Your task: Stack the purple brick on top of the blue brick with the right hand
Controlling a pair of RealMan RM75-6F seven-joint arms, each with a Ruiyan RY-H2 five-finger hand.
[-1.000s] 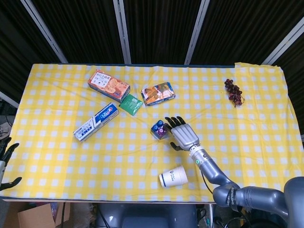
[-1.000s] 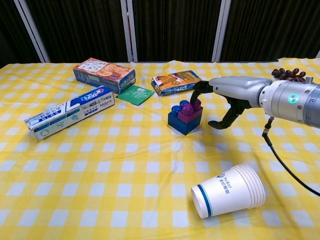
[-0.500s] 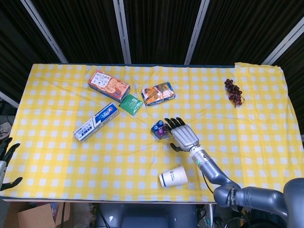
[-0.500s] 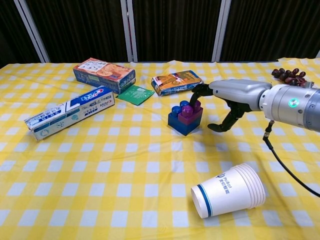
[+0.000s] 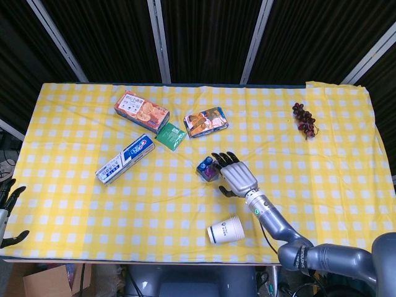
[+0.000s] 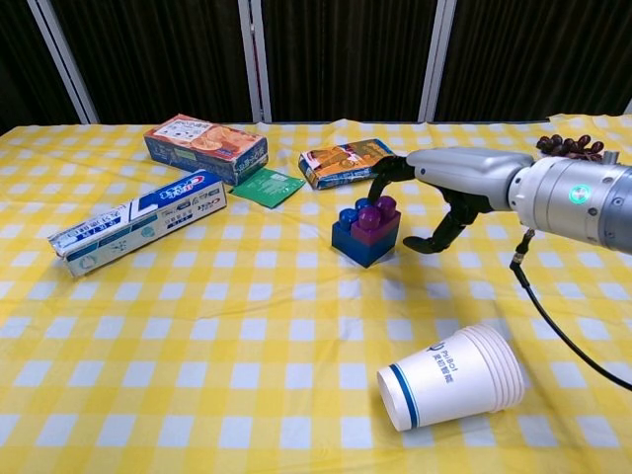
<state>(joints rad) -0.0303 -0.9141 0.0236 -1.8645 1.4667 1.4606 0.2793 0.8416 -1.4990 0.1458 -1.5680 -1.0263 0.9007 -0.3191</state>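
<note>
The purple brick (image 6: 376, 220) sits on the right half of the blue brick (image 6: 354, 243) near the middle of the yellow checked table; in the head view the purple brick (image 5: 211, 171) and blue brick (image 5: 202, 168) show as one small stack. My right hand (image 6: 446, 186) hovers just right of and behind the stack, fingers spread and arched over it. One fingertip (image 6: 380, 179) hangs just above the purple brick and the thumb stays apart to the right. Nothing is in that hand (image 5: 235, 175). My left hand (image 5: 7, 204) hangs off the table's left edge, fingers apart and holding nothing.
A paper cup (image 6: 450, 376) lies on its side at the front right. A toothpaste box (image 6: 138, 219), a biscuit box (image 6: 205, 146), a green packet (image 6: 265, 186) and a snack box (image 6: 346, 161) lie to the left and behind. Grapes (image 6: 568, 146) sit far right.
My right hand has shifted slightly left and its fingers are still over the purple brick. The bricks and the left hand have not moved.
</note>
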